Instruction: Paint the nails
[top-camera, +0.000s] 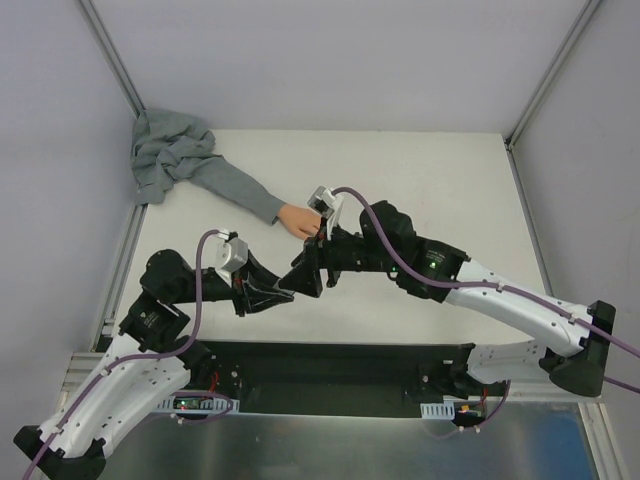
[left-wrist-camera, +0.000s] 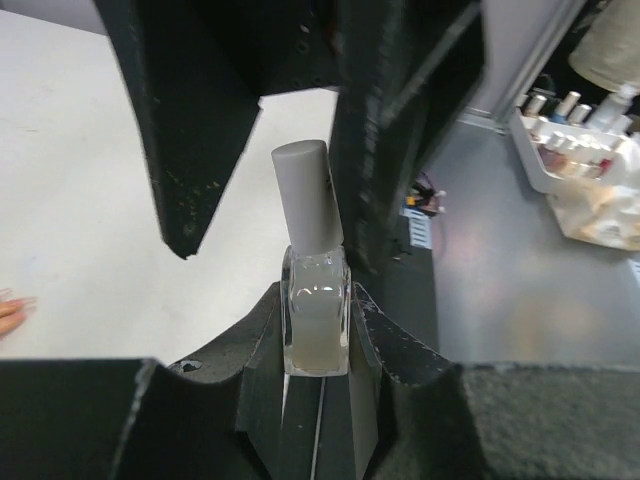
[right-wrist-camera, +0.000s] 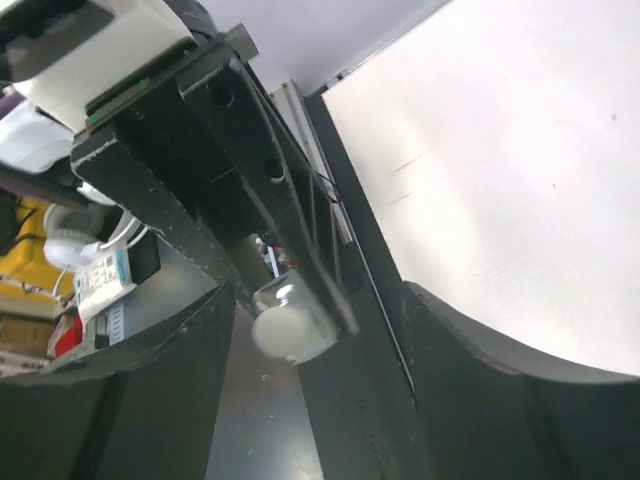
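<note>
Mid-table, the fake hand's (top-camera: 297, 219) nails (top-camera: 311, 230) pointed right, in line with its sleeve (top-camera: 232, 187); left gripper (left-wrist-camera: 317, 310) clamped the bottle (left-wrist-camera: 317, 335), right gripper (right-wrist-camera: 315, 300) seemingly spread.

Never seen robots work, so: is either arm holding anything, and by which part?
The left tool grips the bottle by its glass body, low down. The right tool stands open around the cap, holding nothing.

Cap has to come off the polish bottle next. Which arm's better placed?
Right. The right gripper is open and straddles the grey cap, ready to close and twist. The left gripper is shut on the bottle, so it can only steady it.
</note>
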